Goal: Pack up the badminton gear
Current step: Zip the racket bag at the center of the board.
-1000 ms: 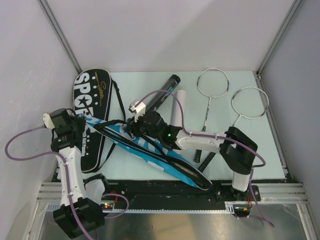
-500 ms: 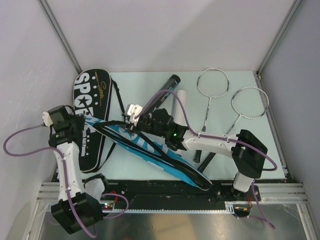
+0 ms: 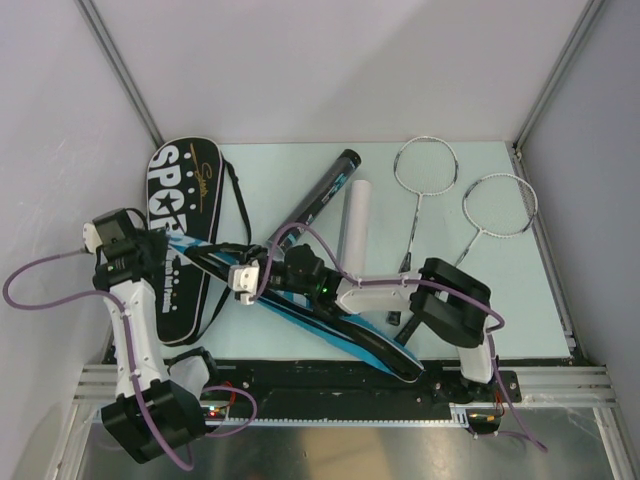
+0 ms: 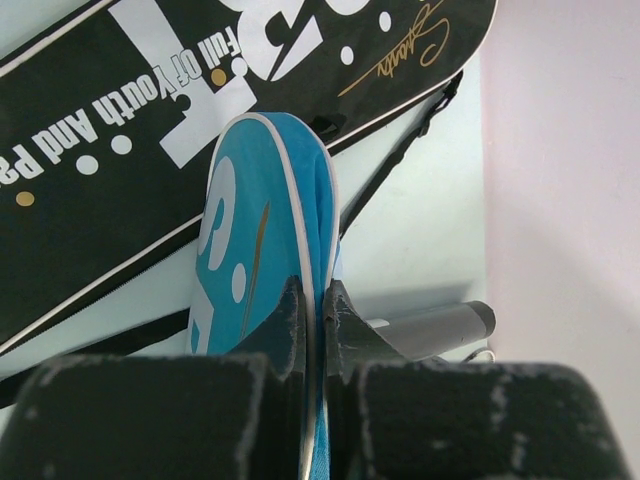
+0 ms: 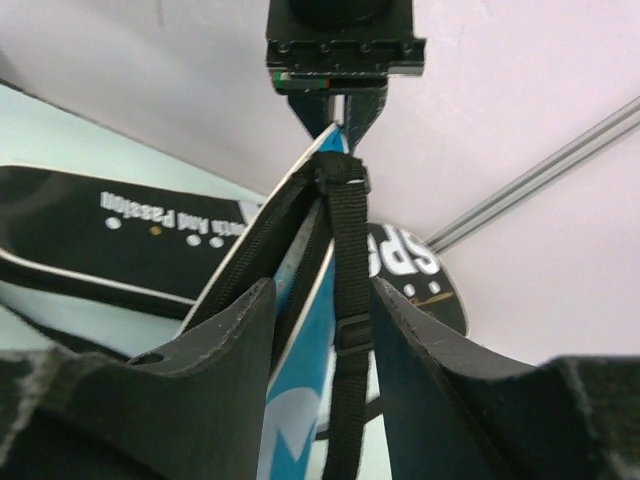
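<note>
**A:** Where's the blue cover (image 4: 255, 230)?

**B:** Stood on edge, its rounded end pinched flat in the left claw (image 4: 315, 300). The black cover (image 4: 120, 110) lies on the desk (image 3: 520, 300) just beyond that claw.

**A:** And the right claw (image 5: 322, 295)?

**B:** Spread, astride the cover's long edge farther down, with the black strap (image 5: 350, 250) between its fingers. I can't tell whether it presses on anything.

**A:** What worries you?

**B:** That strap. If the claw closes or slides, I reckon it catches webbing rather than the cover's lip. The pull could then twist the cover out of the left pinch.

**A:** The rackets (image 3: 425, 163)?

**B:** Well apart from both claws, on the desk. Unless the mouth is held wide, a frame would likely jam at the zip.
</note>
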